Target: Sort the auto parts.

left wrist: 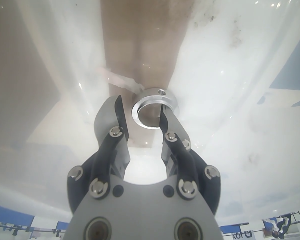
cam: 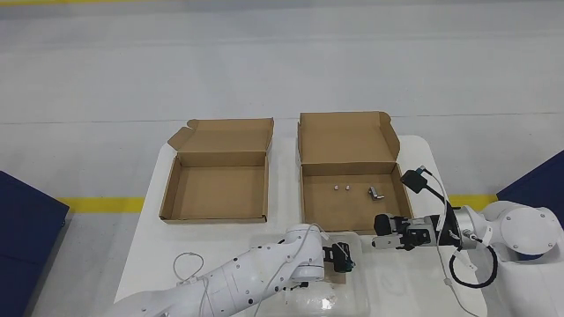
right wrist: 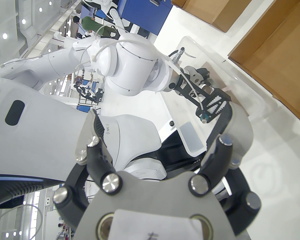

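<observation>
Silver ring (left wrist: 150,97) shining, black fingers (left wrist: 120,116), clear tray (cam: 374,291) smudged dark, both boxes (cam: 214,192) plain brown, table (cam: 284,185) white all over.

Nothing here reads clearly to me. A white sticker (right wrist: 153,226) on the grey wrist plate (right wrist: 152,196) carries a cut-off mark.
</observation>
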Robot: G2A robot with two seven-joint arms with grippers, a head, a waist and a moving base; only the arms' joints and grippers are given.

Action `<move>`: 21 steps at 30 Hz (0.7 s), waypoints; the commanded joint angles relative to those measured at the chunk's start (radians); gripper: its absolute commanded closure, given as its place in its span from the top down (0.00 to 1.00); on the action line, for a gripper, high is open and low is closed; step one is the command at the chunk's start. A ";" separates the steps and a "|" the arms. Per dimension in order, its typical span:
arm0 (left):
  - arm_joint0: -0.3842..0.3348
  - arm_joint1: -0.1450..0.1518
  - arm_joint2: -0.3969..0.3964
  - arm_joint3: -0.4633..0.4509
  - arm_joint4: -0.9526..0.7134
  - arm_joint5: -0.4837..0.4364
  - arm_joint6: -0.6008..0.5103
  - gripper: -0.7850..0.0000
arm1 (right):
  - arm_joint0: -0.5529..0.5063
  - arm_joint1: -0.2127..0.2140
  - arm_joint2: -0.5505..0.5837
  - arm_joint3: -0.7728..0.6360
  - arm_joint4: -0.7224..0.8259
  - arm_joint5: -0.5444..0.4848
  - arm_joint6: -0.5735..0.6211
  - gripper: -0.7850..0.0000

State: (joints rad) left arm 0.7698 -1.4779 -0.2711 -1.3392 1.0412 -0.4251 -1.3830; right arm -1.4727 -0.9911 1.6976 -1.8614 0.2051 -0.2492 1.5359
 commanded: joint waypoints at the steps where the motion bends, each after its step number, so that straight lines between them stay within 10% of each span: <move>1: 0.001 -0.001 -0.002 0.001 0.002 -0.003 0.001 0.29 | 0.000 0.000 0.000 0.000 0.000 0.000 0.000 1.00; 13: 0.011 -0.008 -0.008 0.013 0.012 -0.010 0.001 0.31 | 0.000 0.000 0.000 0.000 0.000 0.000 0.000 1.00; 21: 0.012 -0.017 -0.009 0.026 0.020 -0.010 0.000 0.00 | 0.000 0.000 0.000 0.000 0.000 0.000 0.000 1.00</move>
State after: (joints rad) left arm 0.7818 -1.4944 -0.2801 -1.3146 1.0603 -0.4358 -1.3827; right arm -1.4727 -0.9911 1.6976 -1.8614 0.2051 -0.2492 1.5359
